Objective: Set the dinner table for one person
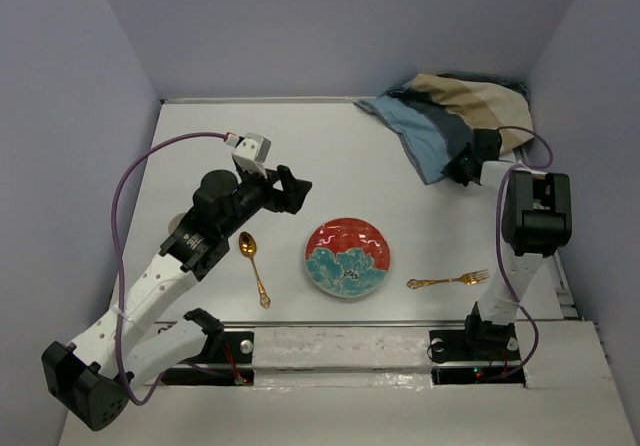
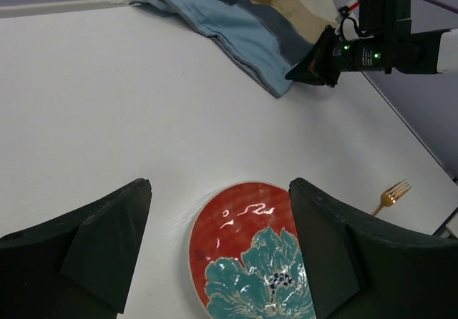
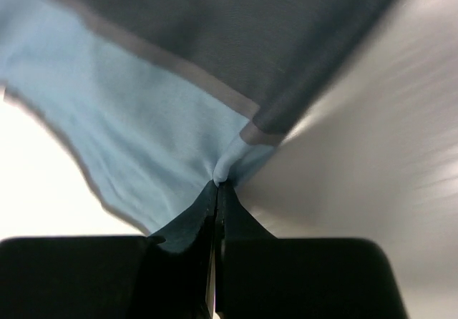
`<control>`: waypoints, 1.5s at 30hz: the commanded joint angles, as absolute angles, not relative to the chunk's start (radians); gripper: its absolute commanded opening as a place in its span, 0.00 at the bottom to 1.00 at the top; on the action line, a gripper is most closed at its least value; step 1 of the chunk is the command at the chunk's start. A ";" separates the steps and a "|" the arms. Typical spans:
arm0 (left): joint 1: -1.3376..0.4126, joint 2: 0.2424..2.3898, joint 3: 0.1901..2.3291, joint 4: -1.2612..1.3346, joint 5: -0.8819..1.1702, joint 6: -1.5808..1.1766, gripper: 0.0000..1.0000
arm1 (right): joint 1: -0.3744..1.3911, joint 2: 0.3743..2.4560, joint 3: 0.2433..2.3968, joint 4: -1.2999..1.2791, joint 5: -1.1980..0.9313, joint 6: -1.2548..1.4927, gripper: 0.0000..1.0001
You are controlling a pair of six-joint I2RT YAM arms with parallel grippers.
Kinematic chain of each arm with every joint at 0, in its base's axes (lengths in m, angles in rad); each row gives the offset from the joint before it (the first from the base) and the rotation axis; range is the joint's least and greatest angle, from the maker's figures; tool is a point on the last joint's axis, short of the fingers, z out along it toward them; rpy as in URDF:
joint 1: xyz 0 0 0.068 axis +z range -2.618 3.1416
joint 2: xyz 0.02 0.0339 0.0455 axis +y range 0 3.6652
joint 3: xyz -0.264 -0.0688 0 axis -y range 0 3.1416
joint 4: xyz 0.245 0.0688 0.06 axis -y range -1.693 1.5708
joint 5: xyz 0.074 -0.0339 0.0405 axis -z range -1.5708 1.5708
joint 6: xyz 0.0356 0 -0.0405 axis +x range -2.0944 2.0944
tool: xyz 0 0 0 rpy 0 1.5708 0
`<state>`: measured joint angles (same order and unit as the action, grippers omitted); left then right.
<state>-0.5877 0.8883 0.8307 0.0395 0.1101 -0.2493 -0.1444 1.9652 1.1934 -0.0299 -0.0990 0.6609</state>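
Right there, right end effector point(image 3: 217, 187) clamped on the striped cloth point(image 1: 450, 116), left end effector point(image 2: 220, 190) spread wide and empty, red-and-teal plate point(image 1: 347, 257) nearby on the tabletop point(image 1: 230, 136).

I have the plate point(image 1: 347, 257) on the table point(image 1: 330, 156), near the front middle. The spoon point(image 1: 253, 266) lies just left of it, and the fork point(image 1: 448, 281) to its right. The mat point(image 1: 450, 116) sits in the far right corner.
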 commanded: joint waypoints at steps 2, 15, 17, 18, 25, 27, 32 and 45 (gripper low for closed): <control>-0.566 0.877 0.830 0.061 0.025 -0.262 0.87 | 0.109 1.945 1.225 0.104 -0.192 0.796 0.00; -0.479 0.954 0.822 0.029 -0.110 -0.389 0.76 | 0.436 2.088 1.531 0.034 -0.288 0.769 0.56; -0.474 0.985 0.818 0.031 -0.100 -0.437 0.75 | 0.445 2.036 1.491 0.035 -0.292 0.740 0.81; -0.474 0.995 0.818 0.031 -0.095 -0.448 0.75 | 0.445 2.011 1.470 0.035 -0.281 0.729 0.84; -0.495 1.152 0.819 0.122 -0.077 -0.624 0.73 | 0.423 1.706 1.214 0.040 -0.104 0.632 0.75; -0.518 1.216 0.837 0.192 -0.116 -0.652 0.72 | 0.414 1.593 1.106 0.041 -0.051 0.626 0.66; -0.537 1.469 0.930 0.250 -0.245 -0.672 0.72 | 0.374 1.301 0.844 0.038 -0.005 0.644 0.60; -0.532 1.896 1.155 0.296 -0.304 -0.756 0.73 | 0.374 0.822 0.683 -0.115 -0.057 0.584 0.61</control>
